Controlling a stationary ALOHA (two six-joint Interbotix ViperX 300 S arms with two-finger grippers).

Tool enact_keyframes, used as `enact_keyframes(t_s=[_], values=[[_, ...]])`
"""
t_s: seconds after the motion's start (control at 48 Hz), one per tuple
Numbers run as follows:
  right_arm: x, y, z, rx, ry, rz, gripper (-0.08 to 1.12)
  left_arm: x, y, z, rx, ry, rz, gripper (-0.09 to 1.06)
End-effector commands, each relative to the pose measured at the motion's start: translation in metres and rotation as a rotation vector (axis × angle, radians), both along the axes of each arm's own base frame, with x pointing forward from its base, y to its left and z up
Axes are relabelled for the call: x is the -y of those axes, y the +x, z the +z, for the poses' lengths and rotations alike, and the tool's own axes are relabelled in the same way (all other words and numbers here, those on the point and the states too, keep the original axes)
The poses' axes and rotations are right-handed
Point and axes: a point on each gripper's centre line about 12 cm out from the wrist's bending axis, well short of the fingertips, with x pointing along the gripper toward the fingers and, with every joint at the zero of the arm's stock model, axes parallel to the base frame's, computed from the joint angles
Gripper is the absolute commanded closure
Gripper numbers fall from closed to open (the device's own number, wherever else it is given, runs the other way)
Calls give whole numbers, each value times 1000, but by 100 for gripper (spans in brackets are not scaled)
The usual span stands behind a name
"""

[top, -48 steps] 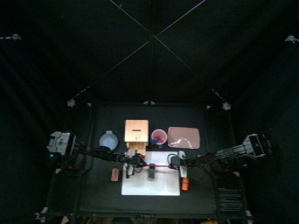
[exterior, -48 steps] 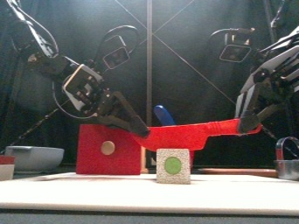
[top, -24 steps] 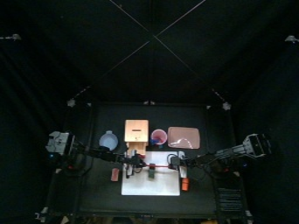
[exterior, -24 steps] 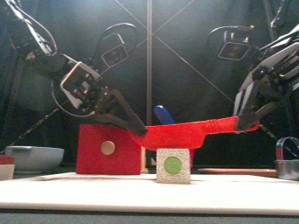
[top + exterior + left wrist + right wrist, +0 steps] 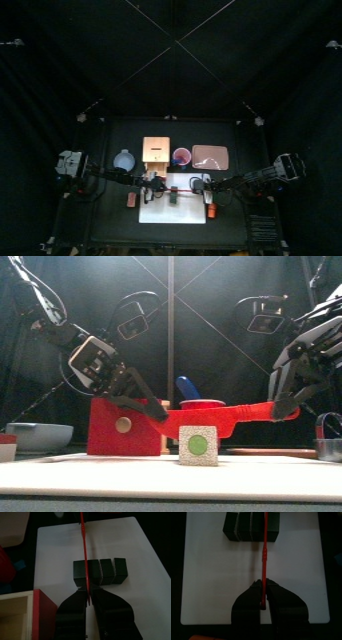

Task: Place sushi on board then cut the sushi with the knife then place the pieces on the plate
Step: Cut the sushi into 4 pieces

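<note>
Left gripper (image 5: 85,594) and right gripper (image 5: 264,587) each pinch one end of a red toy knife (image 5: 241,411), held level and cutting into the dark green sushi roll (image 5: 100,571) on the white cutting board (image 5: 211,572). The cut looks best made straight down into a seam between blocks, with both ends lowered together.

Wooden box (image 5: 156,150) between blue-grey bowl (image 5: 124,159) and red cup (image 5: 181,155).

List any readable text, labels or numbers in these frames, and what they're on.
None readable. The sushi roll, white board, red knife and box's red drawer front carry no print. The green oval on the roll's end is a plain patch, not a sign.
</note>
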Motion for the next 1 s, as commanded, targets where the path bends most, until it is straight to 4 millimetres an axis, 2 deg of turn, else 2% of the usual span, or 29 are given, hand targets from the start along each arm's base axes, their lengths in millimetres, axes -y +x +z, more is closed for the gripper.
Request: enact_keyframes(t_s=[0.021, 0.667, 0.854, 1.0], values=[[-5, 1, -3, -12, -2, 14, 64, 3, -1, -7, -50, 4, -8, 46], [-13, 7, -6, -29, -11, 42, 64, 12, -4, -15, -174, 53, -66, 46], [-14, 9, -2, -32, -25, 48, 64, 15, -3, -9, -155, 56, -75, 47], [-11, 10, 9, -46, -52, 35, 64, 14, -1, 6, -110, 53, -73, 47]])
